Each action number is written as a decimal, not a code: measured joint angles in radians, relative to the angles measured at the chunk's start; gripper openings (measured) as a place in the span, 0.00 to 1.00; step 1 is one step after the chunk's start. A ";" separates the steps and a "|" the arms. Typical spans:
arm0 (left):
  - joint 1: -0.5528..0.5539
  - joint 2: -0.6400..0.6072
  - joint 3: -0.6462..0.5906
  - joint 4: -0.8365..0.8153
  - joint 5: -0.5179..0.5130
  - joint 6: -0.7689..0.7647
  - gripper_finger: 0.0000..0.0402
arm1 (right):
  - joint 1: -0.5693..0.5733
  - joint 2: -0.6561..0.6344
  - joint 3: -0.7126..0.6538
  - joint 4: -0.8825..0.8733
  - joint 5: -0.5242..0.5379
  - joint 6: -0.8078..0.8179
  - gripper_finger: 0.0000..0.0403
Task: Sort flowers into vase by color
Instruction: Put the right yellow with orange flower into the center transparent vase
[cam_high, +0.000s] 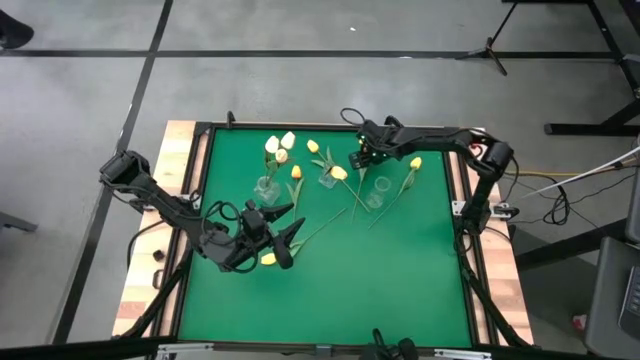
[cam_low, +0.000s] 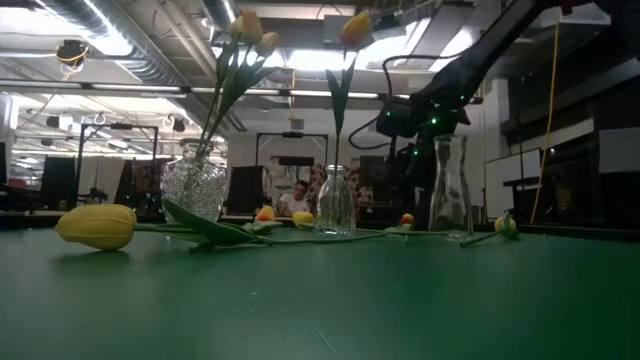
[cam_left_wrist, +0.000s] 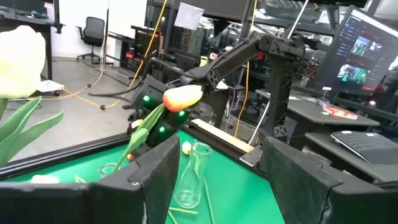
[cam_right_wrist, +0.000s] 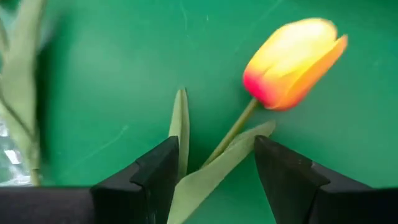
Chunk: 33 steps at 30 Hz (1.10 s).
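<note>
Near half of the green mat (cam_high: 340, 290) is left bare, passage unobstructed there. Far half is crowded: three glass vases (cam_high: 266, 188) (cam_high: 328, 178) (cam_high: 378, 192) are lined across the middle, loose tulips (cam_high: 340, 174) and long stems (cam_high: 322, 228) are strewn between and around them. The lane left of centre is blocked by the left gripper (cam_high: 280, 228); the right gripper (cam_high: 362, 157) is hung beside the middle vase.

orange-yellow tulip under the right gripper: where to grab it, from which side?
Grip the thin stem just below the bud, from straight above. The orange-yellow tulip lies flat on the mat, its stem already between the right gripper's open jaws; the bud looks too bulky and soft.
</note>
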 joint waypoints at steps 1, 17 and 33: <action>0.000 0.000 0.000 -0.003 0.000 0.000 0.56 | 0.000 0.009 0.000 -0.001 0.000 0.001 0.52; 0.000 0.000 0.000 -0.018 0.000 0.000 0.56 | 0.000 0.022 0.000 -0.003 0.018 -0.019 0.03; -0.006 0.001 0.000 -0.018 0.000 0.000 0.56 | 0.000 0.001 0.000 0.122 -0.028 -0.031 0.03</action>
